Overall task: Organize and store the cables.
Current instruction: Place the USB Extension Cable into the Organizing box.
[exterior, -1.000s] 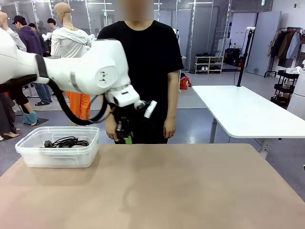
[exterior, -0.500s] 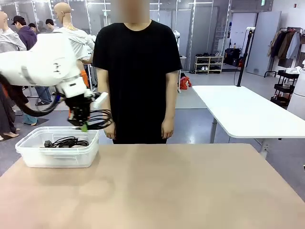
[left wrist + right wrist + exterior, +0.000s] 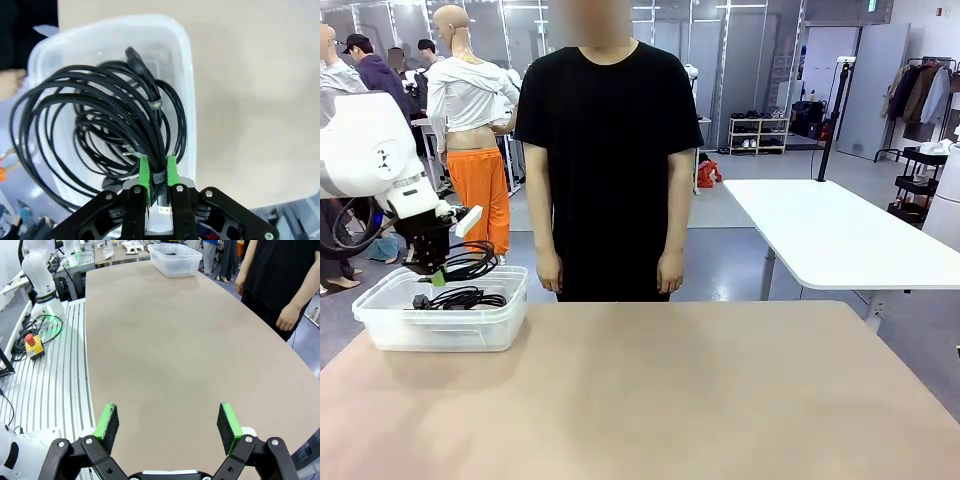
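Cable coil: pinched in left gripper, fingers clamped together on its strands; loop hangs over clear bin.
Orientation: loop spreads away from fingers, no clear long axis.
Stored cables: inside bin.
Right gripper: fingers apart, holding nothing.
Tabletop: tan, bare; workshop room beyond.

Tabletop — plain beige, matte, with a straight far edge toward the standing person. One item rests directly on it: a clear plastic bin, lidless, at the far left corner, sitting flat just inside the edge. Inside the bin — coiled black cables on its floor, one with a chunky plug.
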Tool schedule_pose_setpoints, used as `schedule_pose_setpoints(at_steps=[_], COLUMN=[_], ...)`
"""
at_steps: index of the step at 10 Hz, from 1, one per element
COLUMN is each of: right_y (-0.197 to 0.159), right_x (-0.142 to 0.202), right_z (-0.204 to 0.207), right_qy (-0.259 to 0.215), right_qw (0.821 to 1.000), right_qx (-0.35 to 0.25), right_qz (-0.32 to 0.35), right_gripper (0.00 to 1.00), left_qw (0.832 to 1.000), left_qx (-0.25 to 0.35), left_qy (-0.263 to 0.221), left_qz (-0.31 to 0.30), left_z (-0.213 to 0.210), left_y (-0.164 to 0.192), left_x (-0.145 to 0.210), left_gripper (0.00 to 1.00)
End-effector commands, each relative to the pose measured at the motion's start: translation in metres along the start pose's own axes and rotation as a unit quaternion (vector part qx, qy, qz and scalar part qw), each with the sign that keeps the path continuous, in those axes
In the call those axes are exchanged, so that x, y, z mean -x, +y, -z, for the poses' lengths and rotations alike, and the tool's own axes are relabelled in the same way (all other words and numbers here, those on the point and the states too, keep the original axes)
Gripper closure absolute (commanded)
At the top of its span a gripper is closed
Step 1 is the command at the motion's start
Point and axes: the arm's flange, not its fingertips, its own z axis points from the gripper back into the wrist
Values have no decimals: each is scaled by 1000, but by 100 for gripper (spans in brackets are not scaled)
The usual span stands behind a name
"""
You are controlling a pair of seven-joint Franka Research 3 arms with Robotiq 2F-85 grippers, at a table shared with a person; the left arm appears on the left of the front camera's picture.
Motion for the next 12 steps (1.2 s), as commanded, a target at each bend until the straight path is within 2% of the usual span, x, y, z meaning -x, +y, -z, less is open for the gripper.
schedule_pose_setpoints(at_steps=[1, 3, 5, 7, 8, 9, 10, 11, 12], right_y=[1, 1, 1, 1, 1, 1, 1, 1, 1], right_x=[-2, -2, -2, -2, -2, -2, -2, -2, -2], right_z=[1, 1, 1, 1, 1, 1, 1, 1, 1], right_qy=[-8, -8, -8, -8, -8, -8, -8, -8, -8], right_qw=[1000, 1000, 1000, 1000, 1000, 1000, 1000, 1000, 1000], right_qx=[5, 5, 5, 5, 5, 5, 5, 5, 5], right_qz=[-4, -4, -4, -4, -4, -4, -4, -4, -4], right_gripper=[0, 0, 0, 0, 0, 0, 0, 0, 0], left_qw=[1000, 999, 998, 998, 998, 997, 997, 998, 998], left_qx=[14, 32, 35, 20, 23, 17, 15, 12, 10], left_qy=[-21, 4, 0, -2, 0, -1, -1, 1, 0], left_qz=[-4, -44, -54, -64, -66, -69, -70, -69, -69], left_z=[13, 38, 44, 40, 35, 33, 31, 29, 27], left_y=[14, 29, 33, 36, 32, 33, 31, 31, 31], left_x=[3, 15, 16, 12, 12, 10, 8, 7, 6], left_gripper=[85, 85, 85, 59, 40, 29, 42, 0, 12])
